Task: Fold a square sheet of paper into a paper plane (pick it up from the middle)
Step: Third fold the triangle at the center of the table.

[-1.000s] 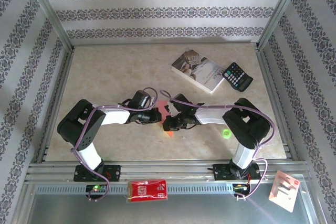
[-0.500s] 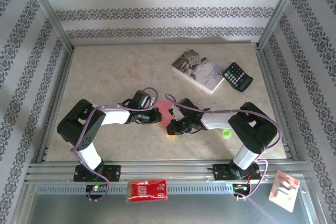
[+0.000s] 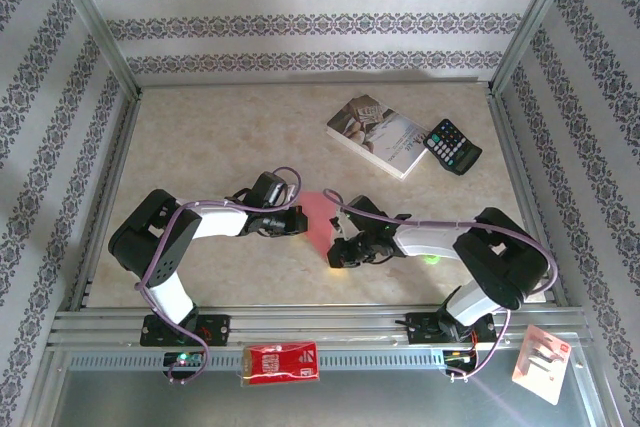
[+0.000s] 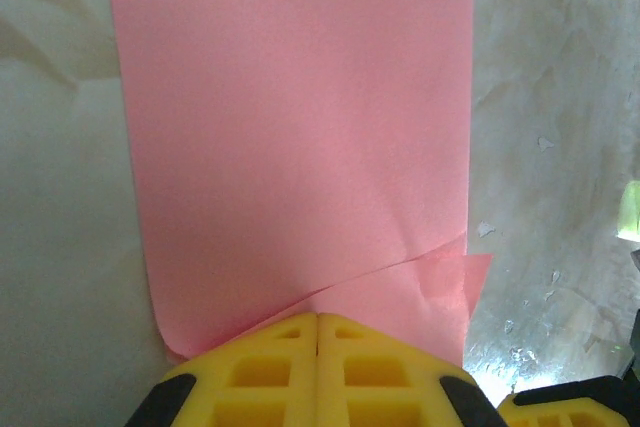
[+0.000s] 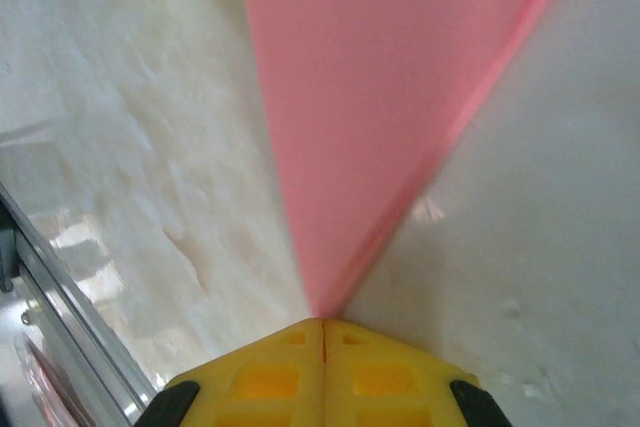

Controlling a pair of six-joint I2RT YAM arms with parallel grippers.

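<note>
Left gripper and right gripper are each clamped on the pink square sheet of paper near the table middle; pulling evenly should give a straight crease.

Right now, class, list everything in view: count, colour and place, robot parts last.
sheet of paper: 1, pink, mid-table, partly folded
book: 1, pale cover, far right of table
calculator: 1, black, beside the book's right
small green object: 1, bright green, table's near right
red packet: 1, red with white print, near rail
card: 1, white and red, near right corner
table: 1, beige marbled
left gripper: 1, yellow fingers, shut on the paper
right gripper: 1, yellow fingers, shut on the paper
</note>
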